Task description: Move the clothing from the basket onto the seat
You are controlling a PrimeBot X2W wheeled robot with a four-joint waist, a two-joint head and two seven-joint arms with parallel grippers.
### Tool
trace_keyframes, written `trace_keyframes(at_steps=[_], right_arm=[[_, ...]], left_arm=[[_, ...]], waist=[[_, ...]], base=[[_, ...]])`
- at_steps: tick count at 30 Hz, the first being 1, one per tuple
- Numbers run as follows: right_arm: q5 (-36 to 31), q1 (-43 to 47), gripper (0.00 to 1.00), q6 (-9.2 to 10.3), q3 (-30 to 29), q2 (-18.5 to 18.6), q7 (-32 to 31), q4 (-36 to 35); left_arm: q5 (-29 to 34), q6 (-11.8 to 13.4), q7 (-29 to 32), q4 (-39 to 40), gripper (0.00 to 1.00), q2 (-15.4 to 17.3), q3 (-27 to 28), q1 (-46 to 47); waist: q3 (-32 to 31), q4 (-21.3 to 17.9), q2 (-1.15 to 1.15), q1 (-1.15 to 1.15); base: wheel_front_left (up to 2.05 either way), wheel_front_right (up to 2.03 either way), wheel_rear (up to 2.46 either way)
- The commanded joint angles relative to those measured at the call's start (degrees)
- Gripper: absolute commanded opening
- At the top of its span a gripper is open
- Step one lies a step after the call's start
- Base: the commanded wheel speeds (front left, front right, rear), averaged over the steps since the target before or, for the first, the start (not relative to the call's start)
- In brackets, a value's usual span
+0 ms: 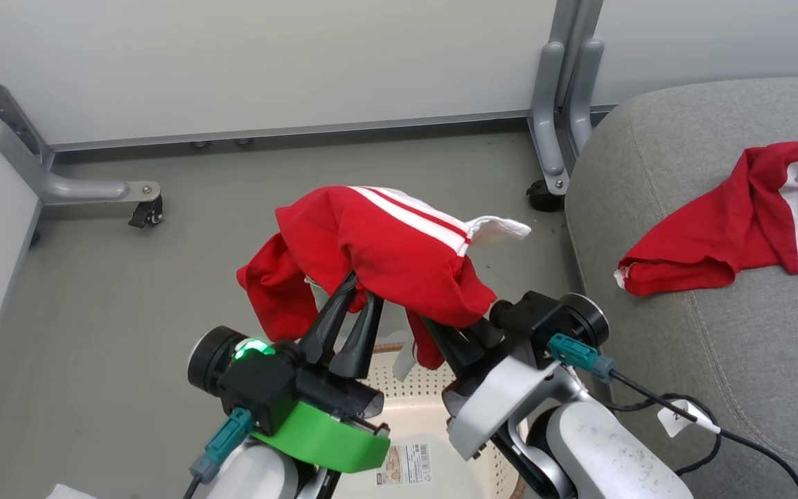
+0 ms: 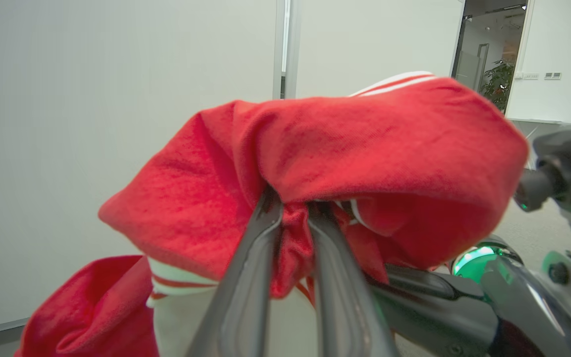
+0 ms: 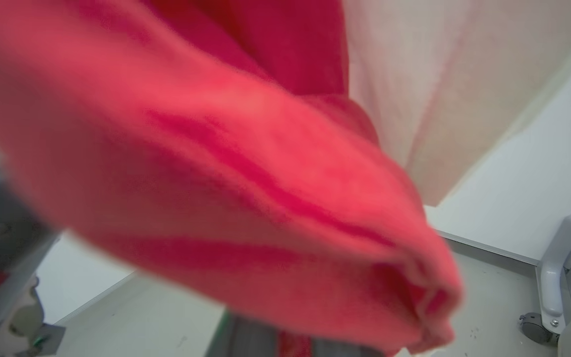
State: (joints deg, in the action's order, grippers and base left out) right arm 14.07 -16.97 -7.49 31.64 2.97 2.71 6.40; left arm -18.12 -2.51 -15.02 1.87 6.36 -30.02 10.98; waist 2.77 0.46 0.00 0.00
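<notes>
Hanging above the basket [image 1: 433,388], a red garment [image 1: 385,249] is draped across both grippers, clear of the grey floor [image 1: 129,312]. In the head view its long axis runs from a drooping red fold at the lower left to a white-trimmed end at the upper right, and that white end points toward the seat [image 1: 717,360]. Two white stripes slant across that line, down to the right, along its top. The left gripper [image 1: 363,291] has its two dark fingers drawn close together, pinching a bunch of the red fabric between them; the left wrist view shows cloth squeezed in the narrow gap [image 2: 293,208]. The right gripper [image 1: 458,350] reaches under the garment's right side with its fingertips buried in cloth, and it grips the fabric. A paper label [image 1: 406,464] lies on the basket's floor. On the seat rests a second red garment [image 1: 711,229], its length running from lower left to upper right, well apart from the first.
</notes>
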Motion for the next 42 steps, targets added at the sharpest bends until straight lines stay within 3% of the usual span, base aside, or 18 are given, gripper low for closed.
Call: trace_keyframes(at_steps=[1, 9, 10, 12, 20, 33, 42], right_arm=[[0.44, -0.91, 0.00, 0.00, 0.11, 0.04, 0.47, 0.32], [1.07, -1.30, 0.00, 0.00, 0.11, -0.03, 0.73, 0.82], [1.06, -1.34, 0.00, 0.00, 0.01, -0.03, 0.80, 0.81], [0.99, -1.59, 0.00, 0.00, -0.44, -0.02, 1.00, 0.85], [-0.14, -2.91, 0.00, 0.00, -3.37, -0.03, 1.77, 1.84], [0.14, -3.14, 0.00, 0.00, -6.23, 0.34, 2.56, 5.56], [0.41, -2.14, 0.00, 0.00, -5.76, 0.31, 2.90, 7.34]], left_arm=[[0.07, -0.21, -0.22, 0.11, 0.00, -0.17, 0.14, 0.89], [0.00, -0.38, -0.22, -0.40, 0.00, -0.27, -0.03, 0.31], [-0.06, -0.08, -0.20, -0.57, 0.20, -0.28, 0.04, 0.25], [0.03, 0.37, -0.01, -0.76, 1.00, -0.22, 0.07, 0.26], [0.67, 1.39, 0.74, 0.79, 1.00, 1.80, 0.66, -1.00], [2.75, -1.13, 7.04, 2.02, 1.00, 6.49, -5.67, -5.79], [2.80, -0.78, 8.22, 0.98, 1.00, 7.02, -7.44, -7.20]], waist=[[-0.01, 0.03, 0.00, 0.00], [-0.18, 0.17, 0.00, 0.00], [-0.18, 0.17, 0.00, 0.00], [-0.14, 0.18, 0.00, 0.00], [-0.21, 0.09, 0.00, 0.00], [-0.54, 0.89, 0.00, 0.00], [-0.36, 0.96, 0.00, 0.00]], base=[[0.00, 0.00, 0.00], [0.00, 0.00, 0.00], [0.00, 0.00, 0.00], [0.00, 0.00, 0.00], [0.00, 0.00, 0.00], [0.00, 0.00, 0.00], [0.00, 0.00, 0.00]])
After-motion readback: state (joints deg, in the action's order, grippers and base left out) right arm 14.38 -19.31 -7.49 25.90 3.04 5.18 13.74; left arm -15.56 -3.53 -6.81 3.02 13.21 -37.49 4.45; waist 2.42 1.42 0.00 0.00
